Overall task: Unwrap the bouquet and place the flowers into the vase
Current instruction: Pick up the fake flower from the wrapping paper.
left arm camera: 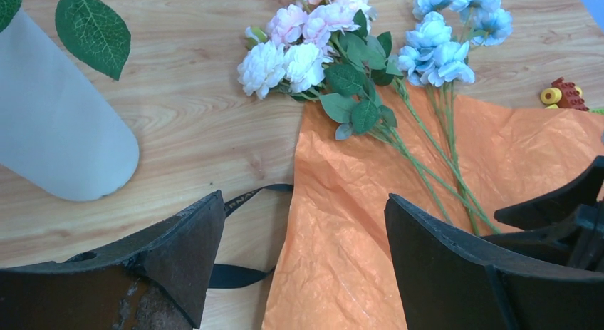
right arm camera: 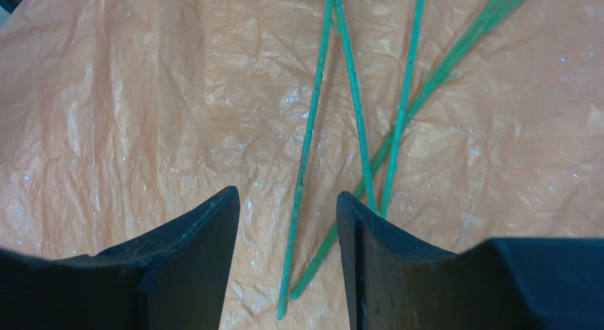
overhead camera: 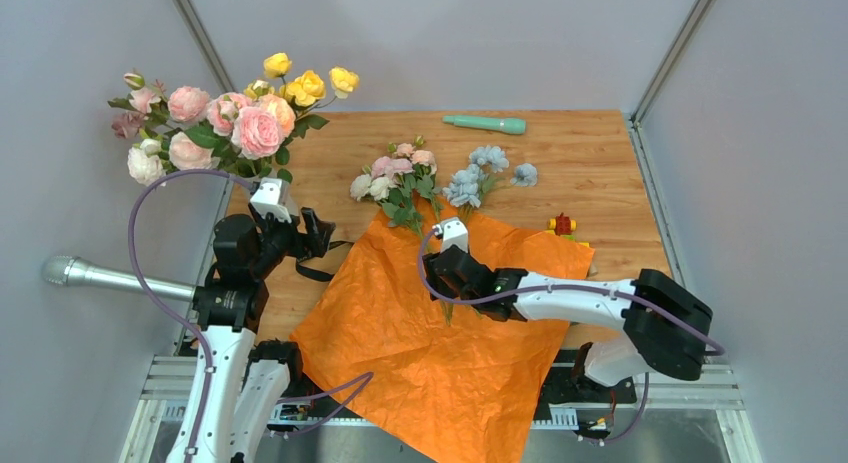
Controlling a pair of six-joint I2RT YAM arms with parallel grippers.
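I am seeing the orange paper [overhead camera: 420, 353] lying unfolded and crinkled across the near half of the table [overhead camera: 590, 163]. Two loose sprays of flowers are resting at its far edge: a pink and white spray [overhead camera: 395, 173] and a blue spray [overhead camera: 478, 173], heads on the bare wood, green stems [right arm camera: 356, 116] trailing back over the sheet. My right claw [right arm camera: 288, 202] is hanging low over those stem ends, its jaws standing at a middling gap. One stem is running between the fingers, a second is lying against the inner edge of the right one, and nothing is being pinched.

My left claw [left arm camera: 300, 198] is hovering with jaws spread wide over the paper's left edge, gripping nothing. The black strap [left arm camera: 238, 273] is lying on the wood just under its left finger. The off-white vase [left arm camera: 57, 130] is standing to the left of that claw, well apart from the loose sprays. A bunch of pink, peach and yellow blooms [overhead camera: 240, 118] is standing at that far-left corner, though I cannot see the vase's mouth
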